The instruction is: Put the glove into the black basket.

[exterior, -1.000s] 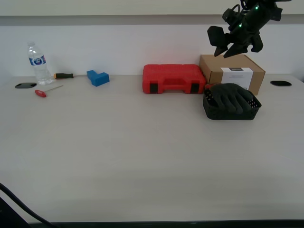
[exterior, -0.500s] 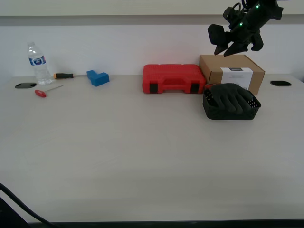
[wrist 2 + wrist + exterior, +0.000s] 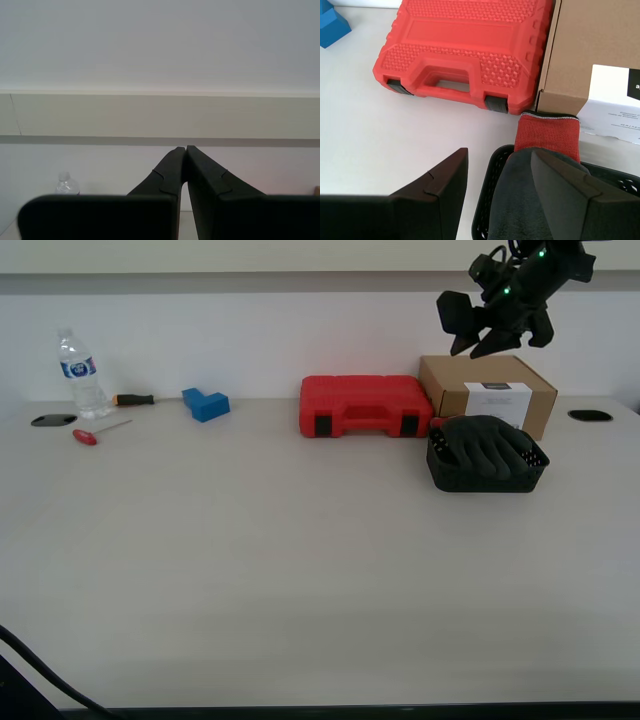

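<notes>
Glove (image 3: 487, 445) lies in black basket (image 3: 487, 478); first claw (image 3: 495, 328) released, above it. Second claw (image 3: 186, 152) clenched, empty. Next: prob. just retract.

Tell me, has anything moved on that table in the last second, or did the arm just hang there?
Only my first gripper moved: it rose a little higher above the cardboard box, open and empty. The glove stayed lying in the black basket, and the red tool case, water bottle and screwdrivers did not move.
</notes>
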### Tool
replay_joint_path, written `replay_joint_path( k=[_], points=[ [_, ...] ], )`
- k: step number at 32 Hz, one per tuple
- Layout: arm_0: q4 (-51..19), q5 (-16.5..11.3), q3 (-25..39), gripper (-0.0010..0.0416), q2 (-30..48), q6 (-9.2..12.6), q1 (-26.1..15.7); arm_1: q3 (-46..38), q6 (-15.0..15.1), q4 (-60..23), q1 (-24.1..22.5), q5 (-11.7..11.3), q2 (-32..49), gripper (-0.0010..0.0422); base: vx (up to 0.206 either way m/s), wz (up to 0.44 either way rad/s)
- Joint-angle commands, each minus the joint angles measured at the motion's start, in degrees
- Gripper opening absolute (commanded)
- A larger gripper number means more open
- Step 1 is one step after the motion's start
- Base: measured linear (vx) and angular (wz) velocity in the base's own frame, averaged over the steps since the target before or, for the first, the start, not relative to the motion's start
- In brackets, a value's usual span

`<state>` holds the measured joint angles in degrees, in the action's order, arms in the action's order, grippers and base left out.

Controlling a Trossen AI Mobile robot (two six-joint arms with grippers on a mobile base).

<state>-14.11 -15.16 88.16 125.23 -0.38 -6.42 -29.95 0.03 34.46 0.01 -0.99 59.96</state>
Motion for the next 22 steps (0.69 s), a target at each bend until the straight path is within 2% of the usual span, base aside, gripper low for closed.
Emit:
replay_joint_path(
  k=[1,22],
  points=[
    [0.1,-0.2,0.0,0.0174,0.0,0.0,0.0,0.0,0.0,0.3,0.0,0.0,0.0,0.0000,0.000,0.000],
    [0.2,-0.2,0.0,0.0174,0.0,0.0,0.0,0.0,0.0,0.3,0.0,0.0,0.0,0.0000,0.000,0.000]
  ],
)
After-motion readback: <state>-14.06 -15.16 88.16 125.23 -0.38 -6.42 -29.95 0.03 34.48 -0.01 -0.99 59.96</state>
